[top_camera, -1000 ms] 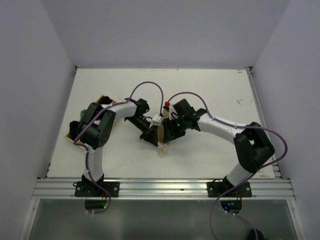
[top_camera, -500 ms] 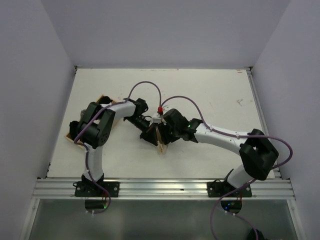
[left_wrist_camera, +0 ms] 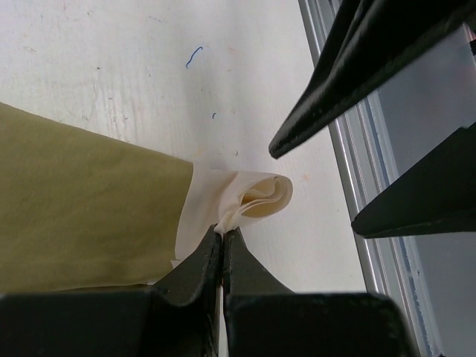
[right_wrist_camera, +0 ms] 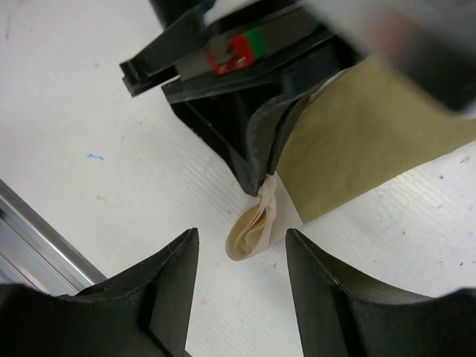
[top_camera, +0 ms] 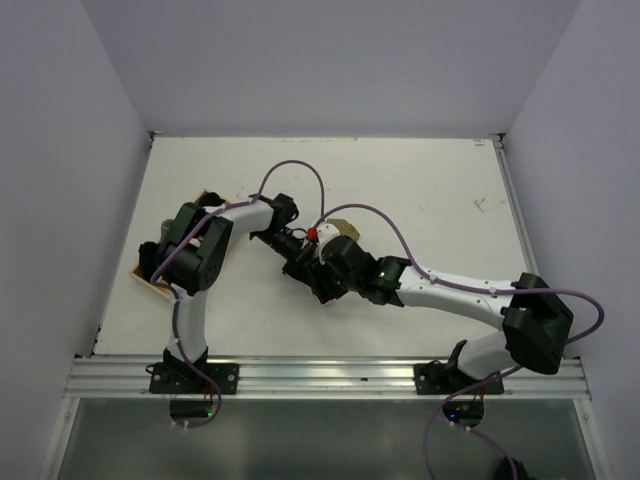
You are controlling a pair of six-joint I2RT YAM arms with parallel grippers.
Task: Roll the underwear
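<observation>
The underwear [left_wrist_camera: 89, 201] lies flat on the white table, olive-khaki with a paler cream end [left_wrist_camera: 256, 195] curled into a small loop. My left gripper [left_wrist_camera: 222, 233] is shut on that cream end, right at the base of the loop. In the right wrist view, the right gripper [right_wrist_camera: 242, 238] is open, one fingertip on each side of the cream loop [right_wrist_camera: 249, 229], not touching it. From the top, only a small olive patch of the underwear [top_camera: 339, 226] shows behind the two wrists. There the left gripper [top_camera: 300, 266] and right gripper [top_camera: 322, 287] meet at mid-table.
A tan tray-like thing [top_camera: 141, 271] sits at the table's left edge, mostly hidden under the left arm. The metal rail [top_camera: 320, 374] runs along the near edge, close to the grippers. Purple cables [top_camera: 300, 172] arch over both wrists.
The right arm has swung left and toward the near edge, bringing its gripper around the cream loop, and its jaws have spread wider. The left gripper holds still on the cloth.
</observation>
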